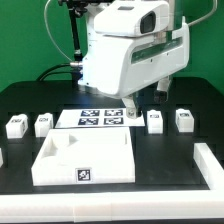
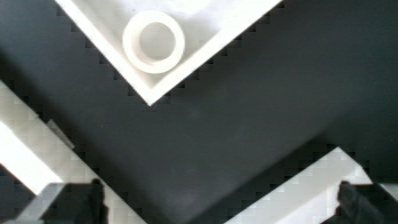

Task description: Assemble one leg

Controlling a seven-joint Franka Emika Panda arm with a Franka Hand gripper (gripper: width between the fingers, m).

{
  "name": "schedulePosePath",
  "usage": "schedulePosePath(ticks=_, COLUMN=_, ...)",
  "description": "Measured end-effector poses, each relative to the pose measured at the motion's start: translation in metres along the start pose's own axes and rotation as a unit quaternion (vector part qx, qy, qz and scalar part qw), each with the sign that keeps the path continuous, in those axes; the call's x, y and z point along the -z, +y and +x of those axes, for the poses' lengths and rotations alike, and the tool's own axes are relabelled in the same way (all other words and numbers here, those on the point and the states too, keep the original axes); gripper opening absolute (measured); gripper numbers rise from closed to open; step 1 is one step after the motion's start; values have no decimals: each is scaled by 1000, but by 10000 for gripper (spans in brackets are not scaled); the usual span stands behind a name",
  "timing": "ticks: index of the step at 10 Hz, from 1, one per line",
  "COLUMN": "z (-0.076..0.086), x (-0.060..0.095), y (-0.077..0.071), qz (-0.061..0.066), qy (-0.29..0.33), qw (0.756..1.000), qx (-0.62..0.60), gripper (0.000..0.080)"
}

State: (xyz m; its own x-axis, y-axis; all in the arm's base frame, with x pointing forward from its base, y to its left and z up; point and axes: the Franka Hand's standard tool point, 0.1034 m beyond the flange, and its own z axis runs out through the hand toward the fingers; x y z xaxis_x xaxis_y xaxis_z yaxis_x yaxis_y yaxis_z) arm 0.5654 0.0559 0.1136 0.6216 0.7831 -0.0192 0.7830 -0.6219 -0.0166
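Note:
Four small white legs with tags lie in a row on the black table: two at the exterior view's left (image 1: pixel 15 125) (image 1: pixel 43 122) and two at its right (image 1: pixel 154 121) (image 1: pixel 184 119). The large white tray (image 1: pixel 60 165) with corner sockets lies in front. My gripper (image 1: pixel 130 107) hangs low over the right end of the marker board (image 1: pixel 100 117), beside the nearer right leg, and touches nothing. In the wrist view my gripper (image 2: pixel 217 205) is open and empty, dark fingertips (image 2: pixel 71 203) wide apart over black table. A tray corner (image 2: pixel 178 75) with a round socket (image 2: pixel 153 42) lies ahead.
A white raised piece (image 1: pixel 211 166) stands at the exterior view's right edge and another small white piece (image 1: pixel 2 157) at its left edge. White surfaces cross the wrist view near both fingers (image 2: pixel 311 172). The arm's white body fills the upper middle of the exterior view.

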Motion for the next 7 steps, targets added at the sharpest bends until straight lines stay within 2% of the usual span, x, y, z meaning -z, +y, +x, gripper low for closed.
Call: schedulePosePath(ticks=7, z=-1, x=-2, y=-1, qz=1, qy=-1, qw=1000, qx=0, gripper=650)
